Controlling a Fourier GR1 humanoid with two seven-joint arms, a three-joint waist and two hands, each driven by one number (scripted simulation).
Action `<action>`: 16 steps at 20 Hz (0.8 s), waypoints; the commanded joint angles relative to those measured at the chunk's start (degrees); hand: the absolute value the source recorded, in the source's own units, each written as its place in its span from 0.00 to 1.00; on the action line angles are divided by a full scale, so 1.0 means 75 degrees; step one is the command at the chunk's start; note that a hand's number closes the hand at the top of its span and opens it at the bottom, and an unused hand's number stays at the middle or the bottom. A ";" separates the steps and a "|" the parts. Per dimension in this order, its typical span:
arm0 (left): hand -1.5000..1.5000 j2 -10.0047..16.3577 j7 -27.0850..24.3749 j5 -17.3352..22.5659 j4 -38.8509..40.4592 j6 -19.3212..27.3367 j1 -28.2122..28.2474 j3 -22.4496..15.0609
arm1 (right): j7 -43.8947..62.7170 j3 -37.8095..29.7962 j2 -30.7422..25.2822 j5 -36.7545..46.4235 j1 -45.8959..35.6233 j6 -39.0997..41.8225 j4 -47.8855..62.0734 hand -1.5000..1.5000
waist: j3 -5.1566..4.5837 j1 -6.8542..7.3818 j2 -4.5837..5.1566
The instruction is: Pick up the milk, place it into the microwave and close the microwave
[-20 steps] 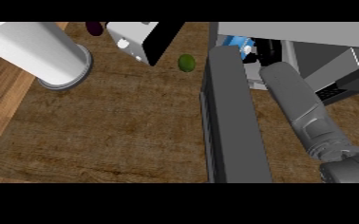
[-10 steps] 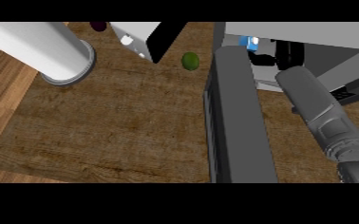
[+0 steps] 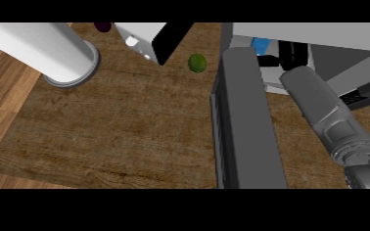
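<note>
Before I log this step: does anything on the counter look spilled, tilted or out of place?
Nothing looks spilled or damaged. The microwave door stands open with the right hand inside, beside a blue item. A small green object lies loose on the counter.

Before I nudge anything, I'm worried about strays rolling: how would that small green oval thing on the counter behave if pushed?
The green oval thing looks rounded and smooth, so it would probably roll or wobble rather than slide. It lies free on the flat counter, so little would stop it. Being small, it is likely light.
</note>
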 commanded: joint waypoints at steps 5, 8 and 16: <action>0.00 -0.0010 -0.0142 -0.0199 0.0144 -0.0450 -0.0016 -0.0417 | -0.0368 -0.0181 -0.0020 -0.0195 -0.0306 0.1291 -0.0039 0.00 | -0.0005 0.0020 -0.0051; 0.00 -0.0030 0.0040 -0.0082 0.0082 -0.0509 0.0007 -0.0608 | -0.0763 -0.0492 0.0308 -0.0532 -0.0081 0.1679 -0.0157 0.00 | 0.0009 -0.0102 -0.0109; 0.00 0.0003 -0.0112 -0.0321 0.0385 -0.0770 -0.0445 -0.1025 | -0.1396 -0.1151 0.0468 -0.1243 0.0151 0.3203 -0.0212 0.00 | -0.0006 -0.0411 -0.0193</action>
